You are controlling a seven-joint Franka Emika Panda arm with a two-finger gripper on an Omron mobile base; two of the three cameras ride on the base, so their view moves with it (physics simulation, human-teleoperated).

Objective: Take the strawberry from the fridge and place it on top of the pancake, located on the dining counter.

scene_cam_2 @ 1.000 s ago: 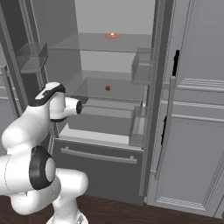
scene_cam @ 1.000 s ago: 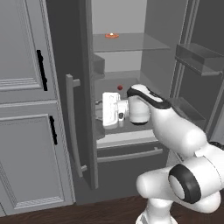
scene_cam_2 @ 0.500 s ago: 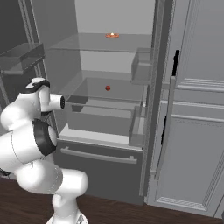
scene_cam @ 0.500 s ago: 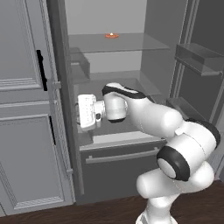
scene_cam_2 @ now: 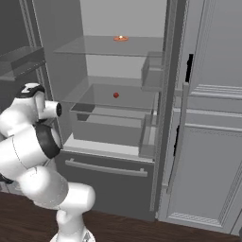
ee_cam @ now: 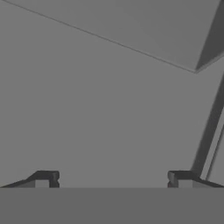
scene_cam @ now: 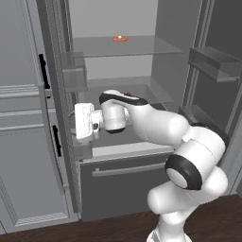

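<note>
Open between grey cabinets, the fridge (scene_cam_2: 118, 123) holds the strawberry (scene_cam_2: 116, 95) on its middle glass shelf, far and to the right of the empty gripper (ee_cam: 112, 177), whose jaws stand wide.

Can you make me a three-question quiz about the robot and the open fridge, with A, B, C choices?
1. Where is the strawberry?
A. on the middle glass shelf
B. in the bottom drawer
C. in the gripper

2. What colour is the flat thing on the top shelf?
A. blue
B. orange
C. green

3. How is the gripper?
A. shut on the strawberry
B. shut on a handle
C. open, holding nothing

Answers: 1 A, the small red berry sits on the glass shelf of the fridge. 2 B, it shows orange in both base views. 3 C, in the hand view the fingertips stand wide apart with nothing between.
</note>
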